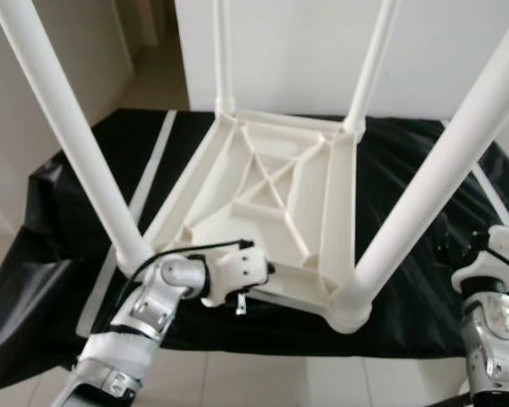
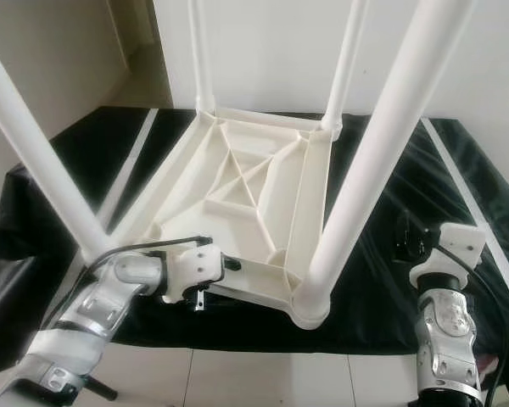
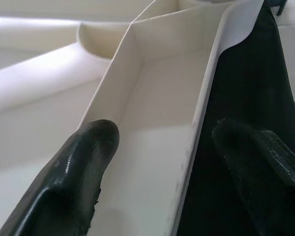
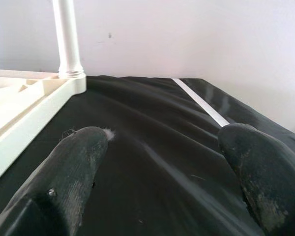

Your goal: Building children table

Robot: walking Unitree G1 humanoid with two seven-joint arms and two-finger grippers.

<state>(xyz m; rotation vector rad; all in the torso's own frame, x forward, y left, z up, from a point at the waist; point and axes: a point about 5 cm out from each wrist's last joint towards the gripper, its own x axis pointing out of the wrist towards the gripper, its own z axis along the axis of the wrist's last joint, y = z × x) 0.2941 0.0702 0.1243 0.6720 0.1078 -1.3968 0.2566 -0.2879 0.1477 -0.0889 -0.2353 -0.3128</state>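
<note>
Nearest, lower left of frame: left gripper, fingers spread apart, straddling near rim of upturned white table at frame centre, on black sheet. Lower right: right gripper, released too, holding nothing, hovering over bare sheet beside table. Four legs already standing upward. Risk, as judgement: clamping only thin rim, then lifting, may tip table sideways. Near legs crossing frame diagonally, crowding both arms; wall close behind.
</note>
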